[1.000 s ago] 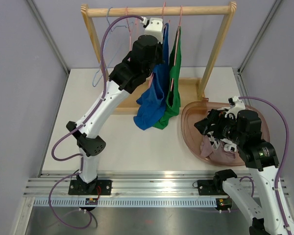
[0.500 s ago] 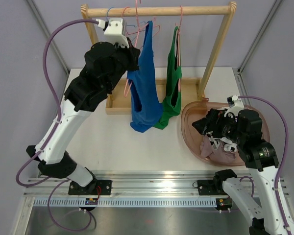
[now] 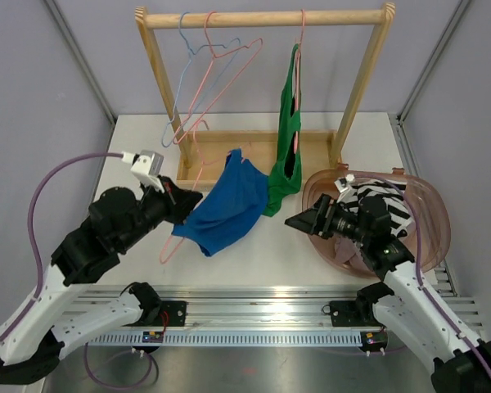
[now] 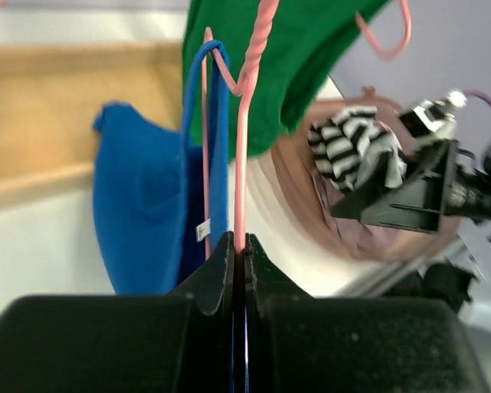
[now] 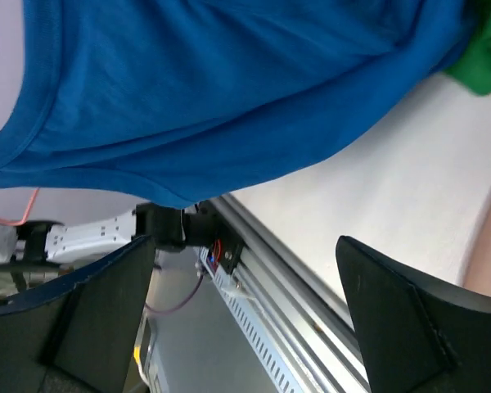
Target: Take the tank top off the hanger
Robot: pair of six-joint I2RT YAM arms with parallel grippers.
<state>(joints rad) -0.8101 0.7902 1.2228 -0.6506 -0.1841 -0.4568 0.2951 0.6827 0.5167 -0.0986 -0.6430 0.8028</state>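
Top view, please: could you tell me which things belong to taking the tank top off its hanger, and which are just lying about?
Job: blue tank top, pink hanger, left gripper shut on it, open right gripper.
Lying about: green top, spare hangers, wooden rack, basket, striped cloth.

left fingers (image 4: 215, 285) pinched, right fingers (image 5: 90, 323) spread

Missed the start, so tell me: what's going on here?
The left gripper is shut on a pink hanger carrying a blue tank top, held high over the table, away from the rack. The right gripper is open, pointed toward the tank top but not touching it. A green top hangs on the rack.
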